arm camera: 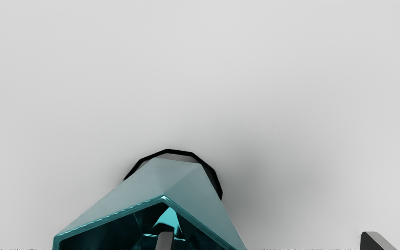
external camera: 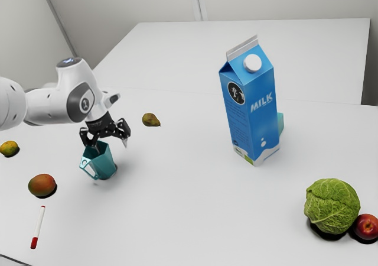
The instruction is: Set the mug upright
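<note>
Standing mouth-up on the bench (external camera: 189, 213), the mug (external camera: 104, 164) lay toward eight o'clock from the middle of the exterior view, its handle (external camera: 90, 170) at about eight o'clock on its body. Its slant there matched what the viewing angle does to the tall milk carton (external camera: 251, 109), so I judged it upright, though a faint tilt could not be ruled out. The claw (external camera: 110, 146) was at the mug's rim, spread. From the mug, the pear (external camera: 151, 120) sat at two o'clock and the mango (external camera: 42, 185) at eight. In the wrist view, one finger (arm camera: 165, 241) was over or inside the open mouth and the other finger (arm camera: 375, 241) well outside, with a wall between them and no pinch on it. The pose the task wanted thus seemed met, with little or nothing left for the mug itself. Whether the claw had just let go or was only lining up on the rim, such a scene could not settle.
</note>
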### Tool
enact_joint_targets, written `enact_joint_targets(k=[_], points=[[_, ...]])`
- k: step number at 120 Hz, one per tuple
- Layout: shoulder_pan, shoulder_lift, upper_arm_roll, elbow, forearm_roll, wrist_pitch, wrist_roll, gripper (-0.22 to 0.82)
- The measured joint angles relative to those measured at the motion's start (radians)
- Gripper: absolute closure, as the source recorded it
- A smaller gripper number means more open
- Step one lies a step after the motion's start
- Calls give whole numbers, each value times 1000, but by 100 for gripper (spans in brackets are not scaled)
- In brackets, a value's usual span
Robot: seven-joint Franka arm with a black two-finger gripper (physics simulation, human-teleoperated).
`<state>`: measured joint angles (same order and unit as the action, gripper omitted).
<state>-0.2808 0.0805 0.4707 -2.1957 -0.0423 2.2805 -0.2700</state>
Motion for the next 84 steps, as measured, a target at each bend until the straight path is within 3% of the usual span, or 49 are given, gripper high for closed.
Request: enact_joint_targets(k=[40, 84], points=[[-1, -43, 4, 54, -5, -84, 24, 0], [4, -80, 3, 292, 99, -287, 113, 0]])
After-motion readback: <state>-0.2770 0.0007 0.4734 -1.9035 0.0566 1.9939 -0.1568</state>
